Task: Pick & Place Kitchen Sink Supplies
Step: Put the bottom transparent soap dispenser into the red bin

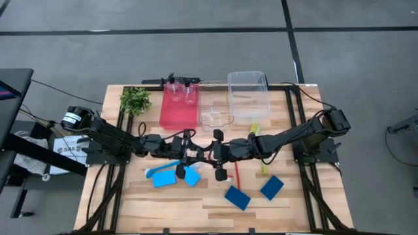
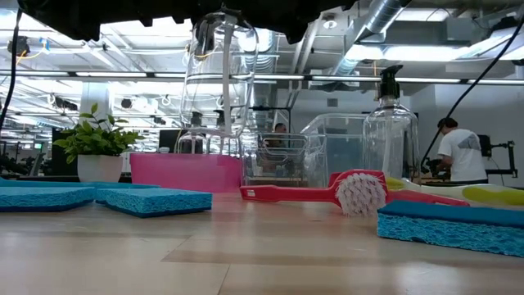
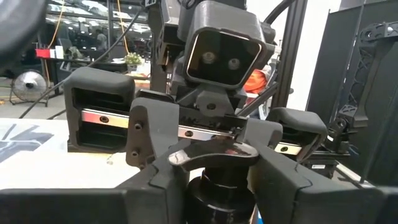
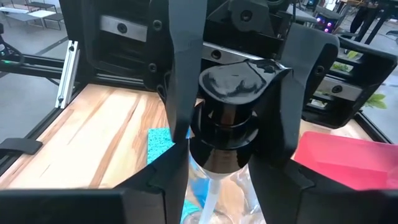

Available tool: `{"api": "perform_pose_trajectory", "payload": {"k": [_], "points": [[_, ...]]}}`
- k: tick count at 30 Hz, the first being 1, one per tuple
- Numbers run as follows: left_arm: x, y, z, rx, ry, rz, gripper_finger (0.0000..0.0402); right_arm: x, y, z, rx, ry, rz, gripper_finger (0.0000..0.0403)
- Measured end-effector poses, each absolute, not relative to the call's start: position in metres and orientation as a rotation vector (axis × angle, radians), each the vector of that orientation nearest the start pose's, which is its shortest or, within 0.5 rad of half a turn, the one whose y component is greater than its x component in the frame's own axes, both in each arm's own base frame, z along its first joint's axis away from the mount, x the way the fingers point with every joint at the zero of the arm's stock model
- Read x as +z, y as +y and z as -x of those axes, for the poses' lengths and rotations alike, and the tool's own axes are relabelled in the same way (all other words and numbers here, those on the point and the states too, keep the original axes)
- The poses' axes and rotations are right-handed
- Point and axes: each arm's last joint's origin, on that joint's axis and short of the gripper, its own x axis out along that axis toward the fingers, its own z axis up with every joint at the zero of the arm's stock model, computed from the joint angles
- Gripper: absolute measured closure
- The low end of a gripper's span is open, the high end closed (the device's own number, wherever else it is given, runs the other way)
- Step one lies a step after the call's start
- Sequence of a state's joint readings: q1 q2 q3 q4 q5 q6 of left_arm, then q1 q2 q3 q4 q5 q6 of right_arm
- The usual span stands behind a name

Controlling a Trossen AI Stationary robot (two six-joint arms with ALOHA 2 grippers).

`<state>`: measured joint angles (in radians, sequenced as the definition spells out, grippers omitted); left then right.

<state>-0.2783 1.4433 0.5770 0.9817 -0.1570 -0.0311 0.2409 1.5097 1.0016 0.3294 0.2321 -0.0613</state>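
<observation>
Pump bottle hanging mid-air between both grippers, over the middle of the table

The clear pump bottle is up off the wood, held by its black top. The left gripper is pinching that top from one side. The right gripper sits around the same neck from the opposite side, nose to nose with the left, but I honestly can't tell if it's clamped or slack. From overhead you can barely make out the bottle, since the two wrists cover it. At table height both grippers are cut off by the top edge, so only the glassy body shows. A second pump bottle stands on the table near the red brush.
</observation>
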Motion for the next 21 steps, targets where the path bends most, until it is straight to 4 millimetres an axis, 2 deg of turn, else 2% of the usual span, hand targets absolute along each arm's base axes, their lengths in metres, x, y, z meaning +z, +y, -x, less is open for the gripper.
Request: {"api": "perform_pose_trajectory", "payload": {"k": [6, 14, 21], "points": [[0.2289, -0.0743, -0.2767, -0.123, -0.113, 0.06, 0.0268, 0.2828, 0.075, -0.3332, 0.014, 0.177, 0.105, 0.0228], [0.229, -0.0743, -0.2767, -0.123, -0.114, 0.059, 0.0249, 0.2821, 0.0752, -0.333, 0.014, 0.184, 0.107, 0.0179], [0.229, -0.0743, -0.2767, -0.123, -0.115, 0.057, 0.0268, 0.2834, 0.0744, -0.3302, 0.013, 0.201, 0.111, 0.0163]]}}
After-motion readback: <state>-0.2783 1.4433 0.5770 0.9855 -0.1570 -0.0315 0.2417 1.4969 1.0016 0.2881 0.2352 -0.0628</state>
